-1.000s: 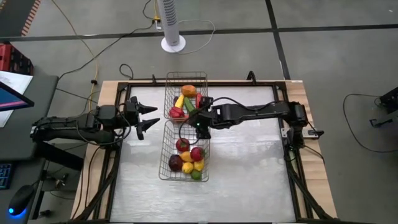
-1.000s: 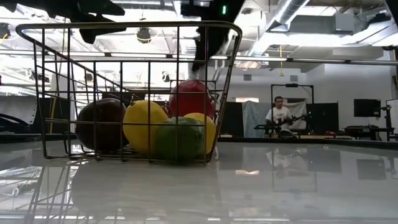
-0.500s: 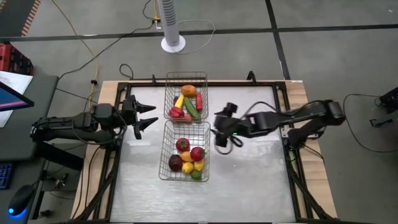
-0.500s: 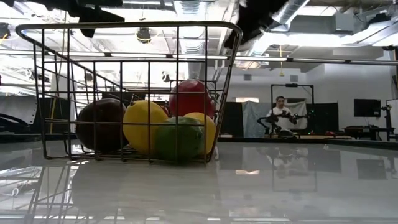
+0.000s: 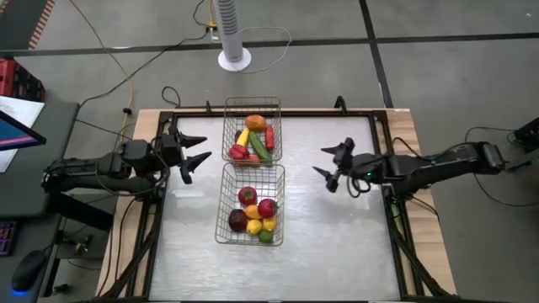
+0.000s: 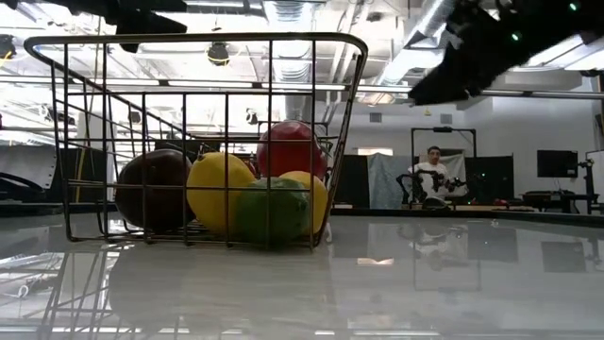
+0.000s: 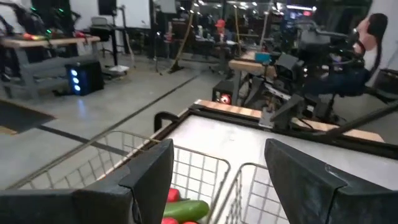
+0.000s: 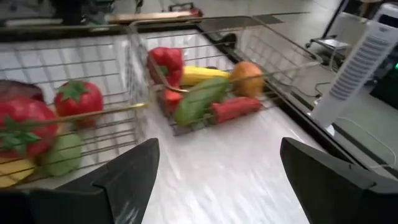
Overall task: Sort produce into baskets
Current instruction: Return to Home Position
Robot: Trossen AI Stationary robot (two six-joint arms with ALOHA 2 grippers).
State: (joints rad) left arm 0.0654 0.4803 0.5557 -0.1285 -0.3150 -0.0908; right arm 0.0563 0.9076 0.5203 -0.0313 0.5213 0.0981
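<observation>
Two silver wire baskets stand end to end at the table's middle. The far basket (image 5: 252,130) holds long and mixed produce: a green cucumber (image 8: 200,99), red pieces, a yellow one and an orange one. The near basket (image 5: 250,204) holds round produce (image 6: 226,189): red, yellow, green and dark purple. My left gripper (image 5: 200,152) is open and empty, left of the far basket. My right gripper (image 5: 330,168) is open and empty, above the table right of the baskets.
The table top (image 5: 337,236) is bare white to the right of and in front of the baskets. A black frame (image 5: 387,126) runs along the table's edges. A white fan stands on the floor (image 5: 234,34) beyond the far edge. A person sits far off in the room (image 6: 432,175).
My right gripper has drawn back from over the baskets toward the table's right edge, empty. My left gripper has shifted slightly toward the far edge. The produce in both baskets has stayed put.
</observation>
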